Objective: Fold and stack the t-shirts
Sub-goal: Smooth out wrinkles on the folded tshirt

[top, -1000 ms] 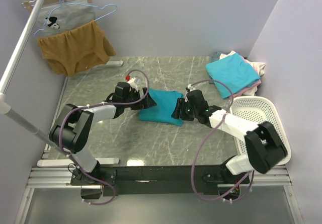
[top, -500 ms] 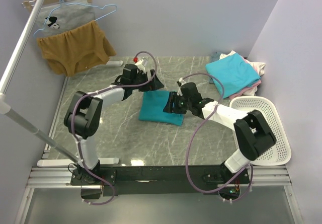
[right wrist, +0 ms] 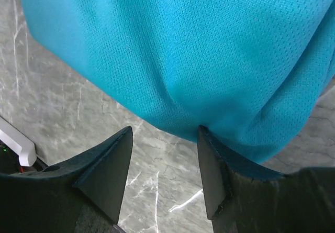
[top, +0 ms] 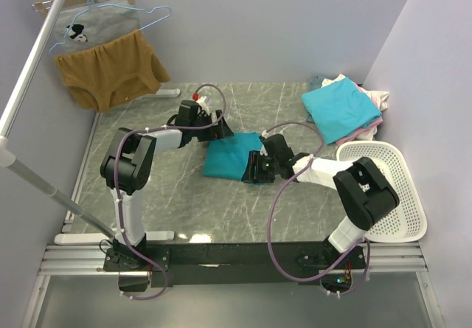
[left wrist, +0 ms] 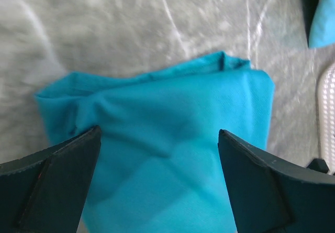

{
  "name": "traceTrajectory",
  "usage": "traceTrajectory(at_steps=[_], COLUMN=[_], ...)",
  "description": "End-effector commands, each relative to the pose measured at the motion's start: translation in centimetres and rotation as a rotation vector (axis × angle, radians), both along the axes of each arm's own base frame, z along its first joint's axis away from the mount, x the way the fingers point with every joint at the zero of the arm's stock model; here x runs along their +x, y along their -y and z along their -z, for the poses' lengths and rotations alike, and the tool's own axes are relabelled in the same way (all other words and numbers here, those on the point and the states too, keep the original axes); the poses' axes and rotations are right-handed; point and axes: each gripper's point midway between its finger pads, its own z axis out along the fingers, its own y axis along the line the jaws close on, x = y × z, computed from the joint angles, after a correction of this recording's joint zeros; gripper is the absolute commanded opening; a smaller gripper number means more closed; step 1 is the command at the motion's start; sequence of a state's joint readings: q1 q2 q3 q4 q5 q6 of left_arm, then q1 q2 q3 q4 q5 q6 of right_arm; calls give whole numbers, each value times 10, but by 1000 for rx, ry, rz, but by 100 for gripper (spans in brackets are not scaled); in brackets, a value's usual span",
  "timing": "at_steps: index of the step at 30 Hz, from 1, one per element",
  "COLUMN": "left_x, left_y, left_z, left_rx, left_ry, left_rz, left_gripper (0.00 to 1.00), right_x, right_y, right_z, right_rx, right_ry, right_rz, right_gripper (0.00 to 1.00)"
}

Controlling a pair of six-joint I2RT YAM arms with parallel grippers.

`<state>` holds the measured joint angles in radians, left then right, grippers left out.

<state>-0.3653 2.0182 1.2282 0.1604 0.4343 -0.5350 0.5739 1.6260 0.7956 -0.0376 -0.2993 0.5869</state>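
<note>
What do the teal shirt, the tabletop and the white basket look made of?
Teal t-shirt: matte knit fabric, fine mesh weave visible, soft creases. Tabletop: glossy grey marble-look surface, veined; perhaps laminate. Basket: white plastic, probably, with perforated walls.

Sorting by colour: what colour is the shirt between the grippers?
The shirt is teal, clearest in left wrist view.

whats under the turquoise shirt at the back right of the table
Under the turquoise shirt, pink cloth shows along its right edge, with white cloth and grey-blue cloth at the back. How many pieces lie there is covered.
</note>
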Motion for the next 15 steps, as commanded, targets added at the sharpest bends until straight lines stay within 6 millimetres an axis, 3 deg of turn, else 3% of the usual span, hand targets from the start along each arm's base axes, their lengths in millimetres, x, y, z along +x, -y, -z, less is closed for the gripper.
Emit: traceTrajectory(at_steps=[1,3,4,10,12,15], left_x=[10,6,6,-16,-29,-57], left_y=[-19,-20,-19,-11,-3,10], left_z=[-14,-26,-46,-116,-125,-128], left_rx=[17,-1,-19,-100,-118,-129], left_ry=[79,104,143,234,228,214], left_rz=[-51,-57,-58,-14,29,76], left_gripper=[99,99,99,100,99,99], right_x=[-2,5,10,51,70,100], right_y=[5,6,5,13,8,3], right_z=[-3,-21,-29,-89,-100,-93], right_rx=[-9,6,9,0,-3,-36], right_ry=[33,98,123,331,356,336], right_rz=[16,30,33,105,98,83], right_gripper=[60,60,60,61,62,61])
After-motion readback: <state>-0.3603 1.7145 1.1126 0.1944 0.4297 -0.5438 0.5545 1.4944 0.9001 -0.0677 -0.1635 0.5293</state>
